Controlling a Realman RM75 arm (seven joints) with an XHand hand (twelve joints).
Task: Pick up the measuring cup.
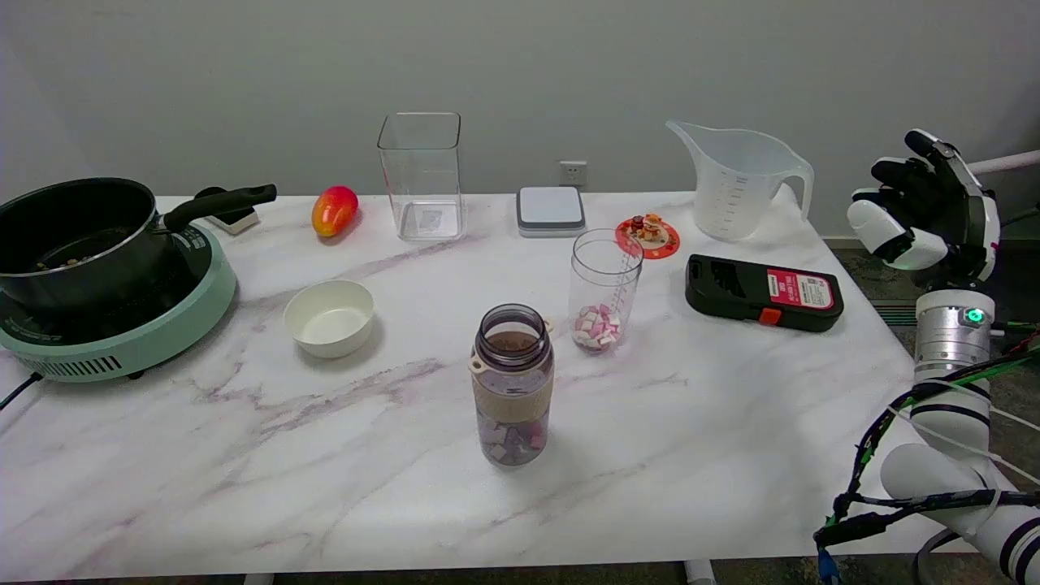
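White and black, the right hand is raised in the air past the right edge of the tabletop, above its silver wrist, with the white arm rising from the lower right corner. Its fingers are loosely curled and hold nothing; from this angle how far they are spread is hard to judge, though they seem apart rather than pressed together. The hand is well apart from the measuring cup, which stands upright at the far right of the tabletop, its long axis vertical. The cup is translucent, with its pouring spout pointing left and its handle on the right side, toward the hand. Just near of it lies a black flat device with a red label, and to its left sits a small red coaster bearing a figurine. Nearer the middle stand a clear tumbler with pink and white pieces and a dark bottle.
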